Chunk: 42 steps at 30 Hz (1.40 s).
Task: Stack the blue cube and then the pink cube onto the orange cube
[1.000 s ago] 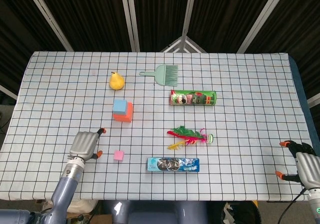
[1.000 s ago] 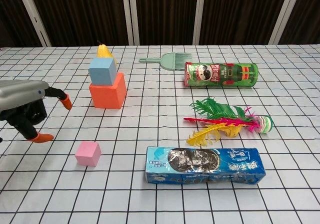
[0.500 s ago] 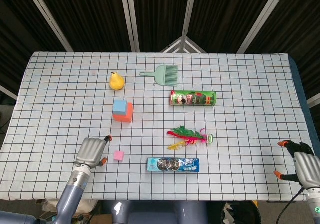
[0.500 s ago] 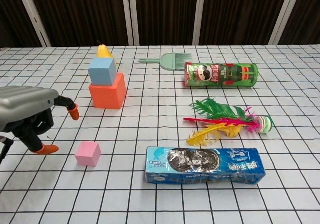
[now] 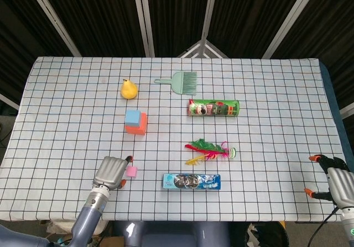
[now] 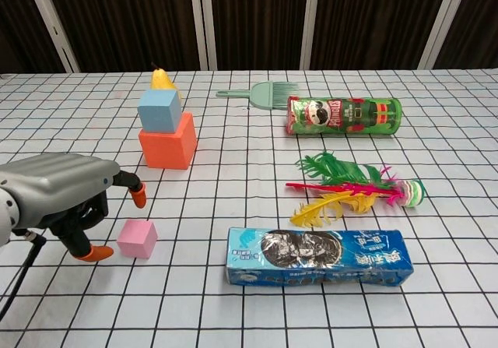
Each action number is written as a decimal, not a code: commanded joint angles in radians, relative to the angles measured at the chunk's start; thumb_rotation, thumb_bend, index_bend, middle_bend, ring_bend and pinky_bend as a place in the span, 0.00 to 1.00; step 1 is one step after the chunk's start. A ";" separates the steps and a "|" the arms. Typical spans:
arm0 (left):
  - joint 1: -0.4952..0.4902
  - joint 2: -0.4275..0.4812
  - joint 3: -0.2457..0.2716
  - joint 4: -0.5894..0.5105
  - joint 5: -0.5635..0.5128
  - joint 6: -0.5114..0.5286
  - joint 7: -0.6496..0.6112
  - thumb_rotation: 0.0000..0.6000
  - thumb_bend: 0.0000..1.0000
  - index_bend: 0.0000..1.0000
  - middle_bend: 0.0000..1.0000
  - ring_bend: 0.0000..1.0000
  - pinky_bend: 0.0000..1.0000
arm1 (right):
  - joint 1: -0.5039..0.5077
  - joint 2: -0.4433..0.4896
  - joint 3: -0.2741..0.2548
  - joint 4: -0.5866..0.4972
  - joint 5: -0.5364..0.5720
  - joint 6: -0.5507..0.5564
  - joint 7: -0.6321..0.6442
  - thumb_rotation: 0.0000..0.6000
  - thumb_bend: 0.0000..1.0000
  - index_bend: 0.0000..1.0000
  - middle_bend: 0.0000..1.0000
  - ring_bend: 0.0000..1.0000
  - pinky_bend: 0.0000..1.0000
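Note:
The blue cube (image 5: 132, 117) (image 6: 159, 110) sits on top of the larger orange cube (image 5: 138, 127) (image 6: 169, 144), left of centre. The small pink cube (image 5: 131, 171) (image 6: 137, 238) lies alone on the cloth nearer the front. My left hand (image 5: 110, 172) (image 6: 66, 200) hovers just left of the pink cube with its fingers spread on either side, holding nothing. My right hand (image 5: 332, 176) rests at the front right corner, fingers apart and empty; the chest view does not show it.
A yellow pear (image 5: 129, 89) lies behind the stack. A green brush (image 5: 180, 81), a green chips can (image 5: 213, 108), a feather shuttlecock (image 5: 210, 151) and a blue cookie pack (image 5: 191, 181) occupy the middle, the pack just right of the pink cube.
My left hand has moved right and toward the front edge, closing in on the pink cube. The cubes and my right hand have stayed put.

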 commanded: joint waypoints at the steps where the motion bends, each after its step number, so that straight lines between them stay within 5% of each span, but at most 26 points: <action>1: -0.005 -0.009 -0.002 0.010 -0.011 -0.001 0.010 1.00 0.30 0.28 0.87 0.76 0.88 | 0.000 0.000 0.000 0.000 0.001 -0.001 -0.001 1.00 0.17 0.25 0.20 0.19 0.10; 42: -0.025 -0.040 -0.010 0.052 -0.041 -0.017 -0.003 1.00 0.32 0.36 0.87 0.76 0.88 | 0.009 0.000 -0.001 0.005 0.017 -0.029 0.005 1.00 0.17 0.25 0.20 0.19 0.10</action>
